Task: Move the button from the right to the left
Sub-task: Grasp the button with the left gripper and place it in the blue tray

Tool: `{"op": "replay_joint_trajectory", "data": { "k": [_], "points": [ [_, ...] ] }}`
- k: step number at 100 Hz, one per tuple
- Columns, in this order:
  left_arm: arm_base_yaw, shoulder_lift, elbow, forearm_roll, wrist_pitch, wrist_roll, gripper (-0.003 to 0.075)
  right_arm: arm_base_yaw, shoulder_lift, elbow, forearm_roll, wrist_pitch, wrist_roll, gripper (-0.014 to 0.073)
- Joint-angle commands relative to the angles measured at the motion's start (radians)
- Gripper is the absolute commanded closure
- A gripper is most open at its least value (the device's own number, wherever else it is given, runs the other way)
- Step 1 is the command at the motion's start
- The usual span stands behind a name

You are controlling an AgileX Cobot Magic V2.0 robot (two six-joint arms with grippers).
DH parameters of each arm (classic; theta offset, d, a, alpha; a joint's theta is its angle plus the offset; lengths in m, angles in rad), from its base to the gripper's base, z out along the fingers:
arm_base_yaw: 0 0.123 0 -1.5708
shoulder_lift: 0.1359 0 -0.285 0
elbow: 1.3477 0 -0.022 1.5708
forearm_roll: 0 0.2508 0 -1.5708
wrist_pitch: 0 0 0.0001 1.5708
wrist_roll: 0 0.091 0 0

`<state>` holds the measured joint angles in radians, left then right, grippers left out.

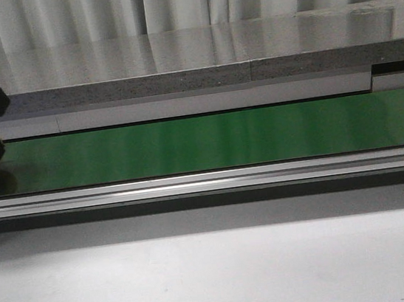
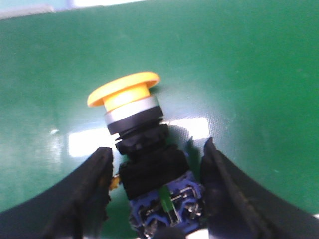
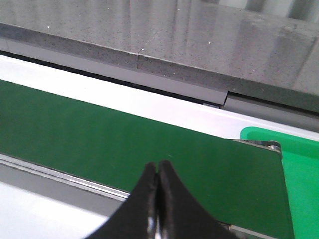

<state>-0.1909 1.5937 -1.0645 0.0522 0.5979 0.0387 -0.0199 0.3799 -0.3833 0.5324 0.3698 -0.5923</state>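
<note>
Resting on the green belt (image 2: pixel 249 74) at its far left end, the button (image 2: pixel 142 144) sits between the left gripper (image 2: pixel 157 189) fingers, which stand apart on either side of its black body, seemingly just clear of it. It looks light, rigid and hard plastic; the boxy body offers flat sides to pinch, while the yellow cap is rounder and probably slippery. The right gripper (image 3: pixel 157 199) is pressed closed, holding nothing, over the belt's right end.

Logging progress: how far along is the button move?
Done: the right pincer is shut and empty over the belt. In hand: the button sits between the left pincer fingers, at the belt's left end. Left: grip or release unclear.
</note>
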Motion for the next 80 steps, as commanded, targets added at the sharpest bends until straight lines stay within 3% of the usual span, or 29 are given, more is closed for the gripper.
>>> {"op": "replay_joint_trajectory", "data": {
  "k": [1,47,80],
  "points": [
    [0.016,-0.082,-0.025,0.047,-0.022,-0.006,0.0537,-0.002,0.007,-0.025,0.018,-0.067,-0.01,0.0662],
    [0.321,-0.127,-0.025,0.077,-0.031,0.035,0.0537,-0.002,0.007,-0.025,0.018,-0.067,-0.01,0.0662],
    [0.408,-0.072,-0.025,0.085,-0.133,0.145,0.0537,-0.002,0.007,-0.025,0.018,-0.067,-0.01,0.0662]
  ]
}}
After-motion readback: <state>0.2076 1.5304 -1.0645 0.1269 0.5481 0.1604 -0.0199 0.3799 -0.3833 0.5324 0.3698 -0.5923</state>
